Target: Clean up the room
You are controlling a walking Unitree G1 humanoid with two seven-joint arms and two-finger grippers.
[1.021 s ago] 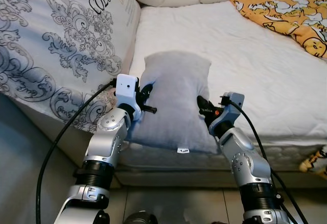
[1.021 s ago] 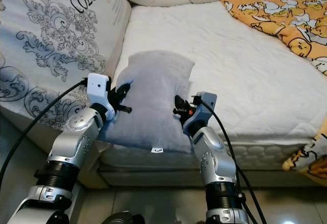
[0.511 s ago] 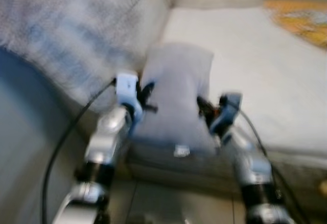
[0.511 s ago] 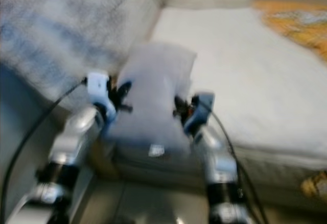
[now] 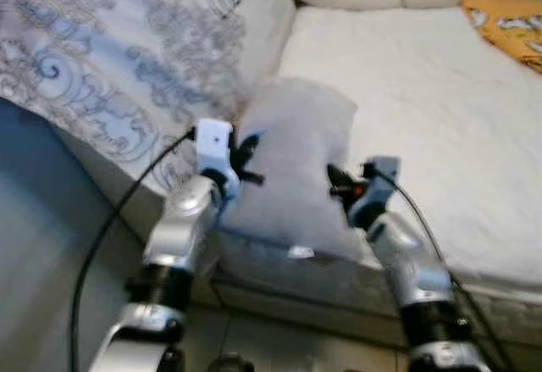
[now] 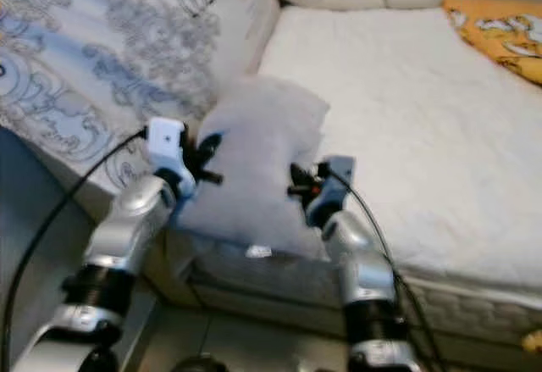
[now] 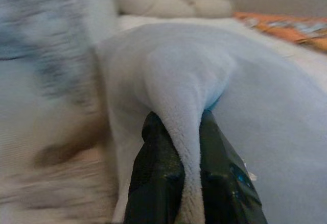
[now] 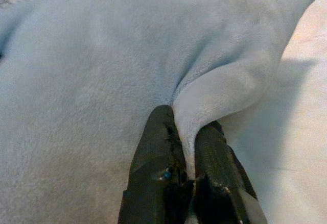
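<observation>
My left gripper (image 7: 190,193) and right gripper (image 8: 188,155) each pinch a thin fold on opposite side edges of the pale blue pillow (image 5: 292,164), which I hold up over the near edge of the white mattress (image 5: 440,126). Such shallow bites could slip and drop the pillow off that edge. I see no containers near the mattress.

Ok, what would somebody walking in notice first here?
Probably the pale blue pillow held up at the near edge of the white mattress, pinched on one side by the left gripper and on the other by the right gripper. Next, the big cushion with grey scrollwork to the robot's left.
</observation>
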